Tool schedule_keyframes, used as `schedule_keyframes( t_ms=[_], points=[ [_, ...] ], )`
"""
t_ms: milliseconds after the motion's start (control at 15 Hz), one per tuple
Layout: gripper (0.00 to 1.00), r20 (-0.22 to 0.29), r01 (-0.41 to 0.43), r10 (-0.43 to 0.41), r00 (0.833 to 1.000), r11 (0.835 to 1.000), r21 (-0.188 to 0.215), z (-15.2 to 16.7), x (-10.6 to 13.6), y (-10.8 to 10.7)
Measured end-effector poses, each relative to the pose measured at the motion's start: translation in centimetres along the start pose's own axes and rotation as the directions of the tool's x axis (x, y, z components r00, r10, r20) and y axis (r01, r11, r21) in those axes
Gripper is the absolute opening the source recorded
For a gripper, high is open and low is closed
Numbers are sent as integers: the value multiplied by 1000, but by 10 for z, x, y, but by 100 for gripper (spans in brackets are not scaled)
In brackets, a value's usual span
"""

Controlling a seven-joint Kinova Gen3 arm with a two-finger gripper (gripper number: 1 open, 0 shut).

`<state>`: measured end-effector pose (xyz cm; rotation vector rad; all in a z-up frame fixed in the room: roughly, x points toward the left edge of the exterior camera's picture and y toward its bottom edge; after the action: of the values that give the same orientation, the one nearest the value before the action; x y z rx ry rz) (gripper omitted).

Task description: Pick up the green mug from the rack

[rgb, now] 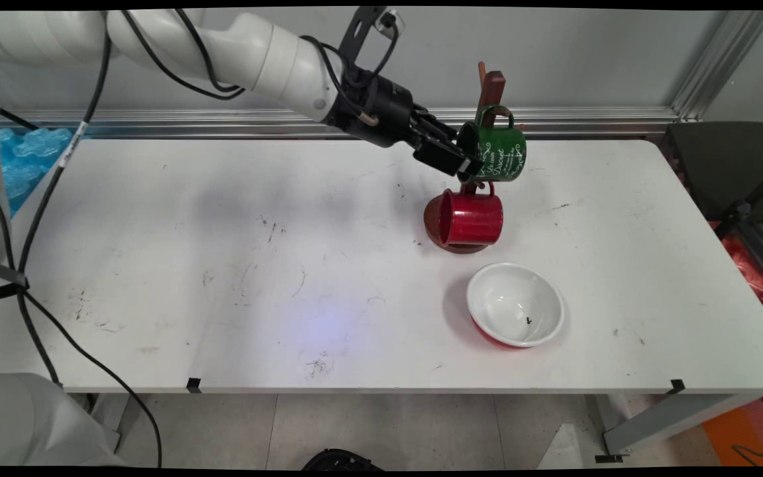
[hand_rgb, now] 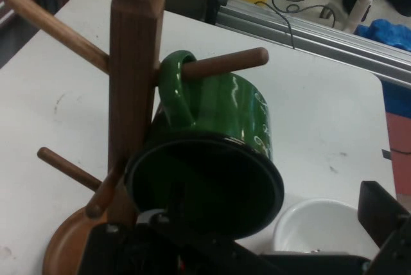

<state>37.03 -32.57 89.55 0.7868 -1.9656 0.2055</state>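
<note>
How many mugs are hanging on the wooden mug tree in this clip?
2. The green mug hangs by its handle on an upper peg, at the gripper. The red mug hangs lower, just above the mug tree's base. None looks hidden.

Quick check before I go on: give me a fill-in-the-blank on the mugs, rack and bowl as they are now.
1. The green mug hangs by its handle on a ____ of the rack.
2. The mug below it is ____.
3. The bowl is white inside and ____ outside.
4. The gripper is at the ____ mug's rim.

Missing words: peg; red; red; green
</note>
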Motion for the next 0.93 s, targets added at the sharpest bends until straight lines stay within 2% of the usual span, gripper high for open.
schedule_keyframes(
  t_ms=[933],
  points=[
    [100,-30,35,-34,999,999,26,26,-2,-4]
  ],
)
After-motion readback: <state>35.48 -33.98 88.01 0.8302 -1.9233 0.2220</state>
